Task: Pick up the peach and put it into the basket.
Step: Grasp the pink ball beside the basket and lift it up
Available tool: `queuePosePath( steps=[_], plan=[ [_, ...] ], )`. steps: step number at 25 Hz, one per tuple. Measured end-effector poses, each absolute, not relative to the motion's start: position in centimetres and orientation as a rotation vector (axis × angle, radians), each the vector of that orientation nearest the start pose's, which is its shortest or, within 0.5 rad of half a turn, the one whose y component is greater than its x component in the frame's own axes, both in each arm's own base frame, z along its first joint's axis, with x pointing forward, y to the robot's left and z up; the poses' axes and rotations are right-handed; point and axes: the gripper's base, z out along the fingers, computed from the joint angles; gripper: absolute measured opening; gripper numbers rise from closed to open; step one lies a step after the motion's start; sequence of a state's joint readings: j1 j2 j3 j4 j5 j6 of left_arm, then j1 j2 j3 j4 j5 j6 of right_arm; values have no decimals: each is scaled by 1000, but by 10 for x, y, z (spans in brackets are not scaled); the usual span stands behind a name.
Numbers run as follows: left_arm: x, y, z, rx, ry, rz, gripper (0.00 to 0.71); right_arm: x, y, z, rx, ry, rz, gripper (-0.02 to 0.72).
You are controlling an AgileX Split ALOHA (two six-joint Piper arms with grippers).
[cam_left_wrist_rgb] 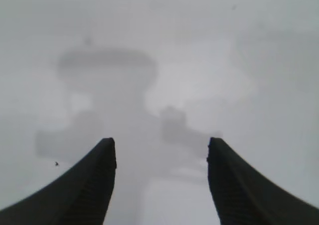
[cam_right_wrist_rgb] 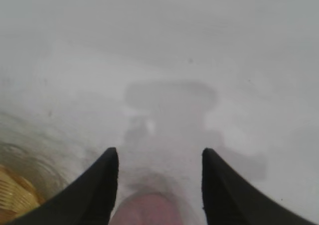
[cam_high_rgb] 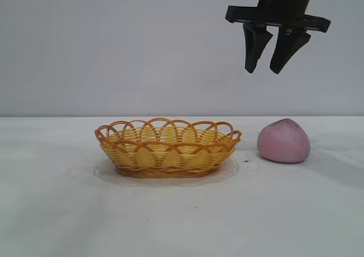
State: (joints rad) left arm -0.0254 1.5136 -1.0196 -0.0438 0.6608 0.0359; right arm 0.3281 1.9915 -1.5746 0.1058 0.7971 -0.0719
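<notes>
We are hovering the right gripper (cam_high_rgb: 269, 70), fingers open, above the peach (cam_high_rgb: 284, 141) sitting on the counter (cam_high_rgb: 182, 217) just beside the basket (cam_high_rgb: 168, 148), so the approach is in hand and the next move calls for descending around the fruit.

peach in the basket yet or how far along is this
Nothing is done yet: the peach sits on the table beside the basket, which holds nothing. In hand: the right claw hangs open above the peach, not touching it. Left: descend, grip, lift and place it in the basket. The left claw is open over bare table, out of the exterior view.
</notes>
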Motion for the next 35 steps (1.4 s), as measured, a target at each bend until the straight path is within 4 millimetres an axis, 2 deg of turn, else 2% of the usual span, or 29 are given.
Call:
queuePosePath(
  steps=[2, 5, 9, 15, 19, 22, 26, 32, 35],
  plan=[
    [286, -12, 280, 57, 2569, -44, 362, 409, 147, 223, -459, 2667, 207, 368],
    [252, -17, 312, 97, 2508, -27, 362, 408, 147, 223, -450, 2669, 221, 368],
    [206, -17, 326, 112, 2515, 1, 362, 408, 148, 223, -448, 2670, 226, 368],
    [137, -10, 308, 92, 2588, 18, 362, 408, 148, 223, -446, 2670, 229, 368],
    [91, -4, 295, 80, 2551, 28, 362, 408, 148, 223, -446, 2670, 235, 368],
    [64, -1, 284, 74, 2494, 23, 362, 408, 149, 223, -443, 2668, 242, 368],
    [36, 0, 267, 74, 2394, -18, 362, 408, 149, 223, -455, 2668, 248, 368],
    [0, -1, 269, 119, 2155, -66, 362, 405, 149, 222, -473, 2698, 247, 368],
    [-8, 0, 268, 119, 2098, -67, 362, 402, 148, 221, -490, 2738, 246, 368]
  ],
)
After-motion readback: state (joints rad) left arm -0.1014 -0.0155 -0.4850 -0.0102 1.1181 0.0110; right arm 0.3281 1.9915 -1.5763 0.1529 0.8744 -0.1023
